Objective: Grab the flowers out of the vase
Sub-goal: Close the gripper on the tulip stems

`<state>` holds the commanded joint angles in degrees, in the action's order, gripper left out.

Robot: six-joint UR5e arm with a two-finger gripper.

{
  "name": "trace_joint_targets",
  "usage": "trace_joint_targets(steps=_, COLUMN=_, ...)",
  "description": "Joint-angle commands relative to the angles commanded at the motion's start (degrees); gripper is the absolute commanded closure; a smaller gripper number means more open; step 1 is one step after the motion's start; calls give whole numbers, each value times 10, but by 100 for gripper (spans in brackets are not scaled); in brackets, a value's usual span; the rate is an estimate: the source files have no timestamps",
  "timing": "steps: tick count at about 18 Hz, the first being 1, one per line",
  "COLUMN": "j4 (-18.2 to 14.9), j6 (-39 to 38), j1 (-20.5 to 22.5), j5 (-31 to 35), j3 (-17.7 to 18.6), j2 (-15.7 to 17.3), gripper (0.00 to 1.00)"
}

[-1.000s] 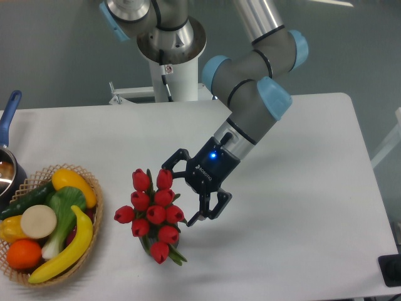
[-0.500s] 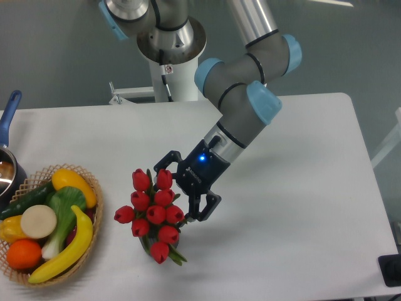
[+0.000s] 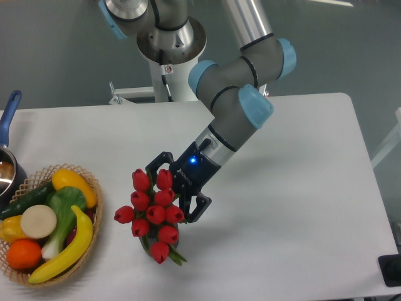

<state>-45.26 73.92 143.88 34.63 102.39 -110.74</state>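
While the black two-finger pincer (image 3: 168,194) hangs spread wide against the right flank of the bunch of closed red tulip buds with green stems (image 3: 153,212), nothing is gripped yet. One finger reaches past the top right buds, the other sits low beside the right-hand ones; contact cannot be judged from this view.

The flowers stand in the small dark vase (image 3: 173,240), almost wholly hidden under the blooms, on the white worktop (image 3: 294,188) a little right of the woven wicker basket of fruit and vegetables (image 3: 93,182).

Risks as I read them:
- Closing at bud height would likely squeeze heads rather than stems; buds could crush or slip through, leaving part of the bunch behind.
- The approach comes from one side. A further push leftward could tip the vase, which looks light and narrow.
- If stems sit tight in the mouth, a lift may carry the vase up with them, then drop it.
- A slanted pull could drag the vase toward the basket.
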Motion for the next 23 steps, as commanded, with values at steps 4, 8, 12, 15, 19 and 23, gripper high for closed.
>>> trace_joint_targets(steps=4, j4=0, j6=-1, j1=-1, j5=0, j3=0, j2=-1, gripper=0)
trace_joint_targets(steps=8, j4=0, j6=0, j1=-2, j5=0, j3=0, j2=-2, gripper=0)
trace_joint_targets(steps=12, j4=-1, j6=-2, j1=-2, j5=-1, j3=0, j2=-5, gripper=0)
trace_joint_targets(steps=15, j4=1, j6=-4, j1=-4, j5=-2, j3=0, j2=-8, gripper=0)
trace_joint_targets(steps=19, j4=1, j6=-4, j1=-4, j5=-4, j3=-3, j2=-11, gripper=0)
trace_joint_targets(steps=23, j4=1, j6=-4, j1=-4, j5=-11, j3=-2, j2=-11, gripper=0)
